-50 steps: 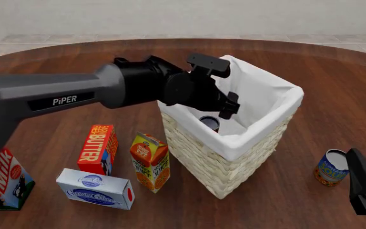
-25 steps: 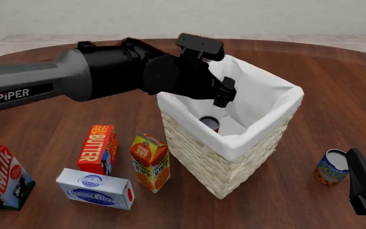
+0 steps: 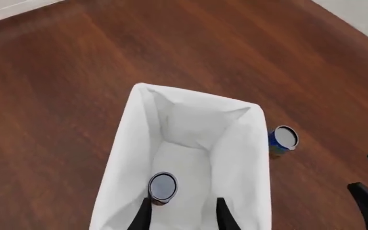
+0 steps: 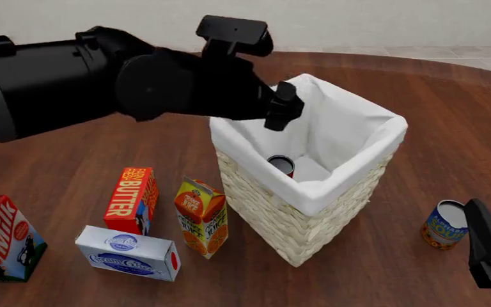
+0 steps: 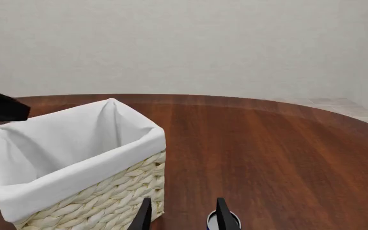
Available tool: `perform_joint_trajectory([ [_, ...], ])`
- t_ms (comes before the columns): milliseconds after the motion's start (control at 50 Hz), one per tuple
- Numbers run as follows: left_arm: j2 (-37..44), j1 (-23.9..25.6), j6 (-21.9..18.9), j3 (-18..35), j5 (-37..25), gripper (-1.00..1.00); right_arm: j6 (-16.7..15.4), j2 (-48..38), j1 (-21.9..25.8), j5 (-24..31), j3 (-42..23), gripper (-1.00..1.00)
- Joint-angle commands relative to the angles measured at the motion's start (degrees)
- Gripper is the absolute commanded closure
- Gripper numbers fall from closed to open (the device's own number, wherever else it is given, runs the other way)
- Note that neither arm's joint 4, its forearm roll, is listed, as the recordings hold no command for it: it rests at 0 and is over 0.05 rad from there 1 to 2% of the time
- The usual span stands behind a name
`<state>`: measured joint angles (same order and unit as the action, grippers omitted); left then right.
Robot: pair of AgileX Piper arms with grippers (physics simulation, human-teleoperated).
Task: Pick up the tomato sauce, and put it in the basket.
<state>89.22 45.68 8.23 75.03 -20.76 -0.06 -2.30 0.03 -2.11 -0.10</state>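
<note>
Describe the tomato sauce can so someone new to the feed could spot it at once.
Find the basket, the tall pale wicker one with the white cloth lining in the middle of the table. Look down inside: the tomato sauce stands upright on its floor near the left wall, below the left gripper. Its silver top and red side distinguish it from the blue-and-orange can standing outside on the table.

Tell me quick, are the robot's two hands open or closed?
Left gripper: open, holding nothing; the can sits in the basket.
Right gripper: open, holding nothing.
</note>
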Motion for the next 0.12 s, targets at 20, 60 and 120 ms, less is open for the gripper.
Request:
perform_joint_trajectory([
  [20, -7.4, -0.5, 0.1, -5.4, 0.9, -1.0, 0.0, 0.2, 0.0, 0.2, 0.0, -1.0],
  [60, -9.0, -1.0, -0.1, -6.5, 1.2, -1.0, 0.0, 0.2, 0.0, 0.2, 0.0, -1.0],
  [120, -10.3, -1.1, 0.3, -7.0, 0.8, -1.0, 0.0, 0.2, 0.0, 0.2, 0.0, -1.0],
])
